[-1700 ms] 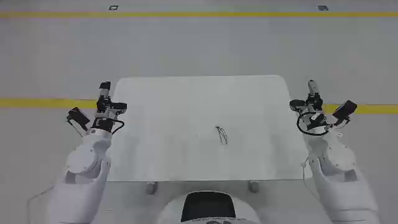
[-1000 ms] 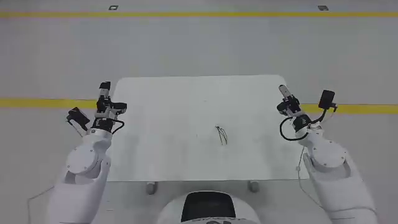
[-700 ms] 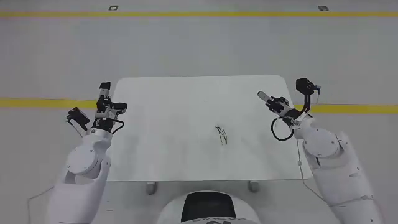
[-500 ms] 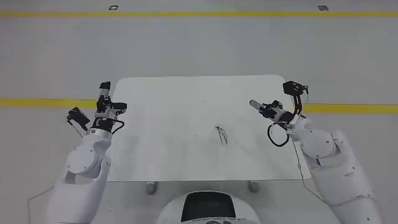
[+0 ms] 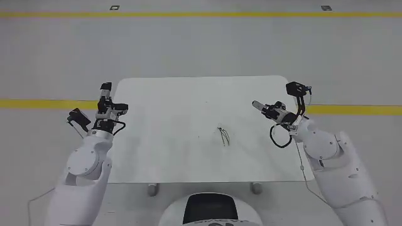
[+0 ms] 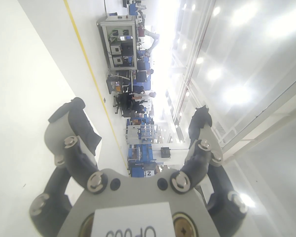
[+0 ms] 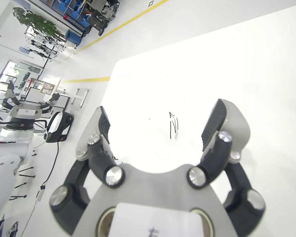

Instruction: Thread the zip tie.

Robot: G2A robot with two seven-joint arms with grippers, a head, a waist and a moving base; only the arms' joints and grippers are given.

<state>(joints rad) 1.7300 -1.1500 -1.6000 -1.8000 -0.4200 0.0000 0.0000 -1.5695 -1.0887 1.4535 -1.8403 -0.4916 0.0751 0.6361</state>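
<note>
- One thin black zip tie (image 5: pixel 223 135) lies on the white table (image 5: pixel 169 97), slightly right of centre.
- My right gripper (image 7: pixel 161 112) hangs spread and empty over the table's right side.
- My left gripper (image 6: pixel 138 107), also spread, sits beside the left edge.
- A yellow line (image 5: pixel 201 14) crosses the grey floor (image 5: pixel 201 44).

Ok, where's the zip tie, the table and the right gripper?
zip tie (image 5: pixel 223 135), top view, middle of its thin black strip.
table (image 5: pixel 169 107), top view, bare part of its top.
right gripper (image 7: pixel 160 113), right wrist view, midway between its fingertips.

Zip tie (image 5: pixel 223 135) lies on table (image 5: pixel 176 100), near middle.
</note>
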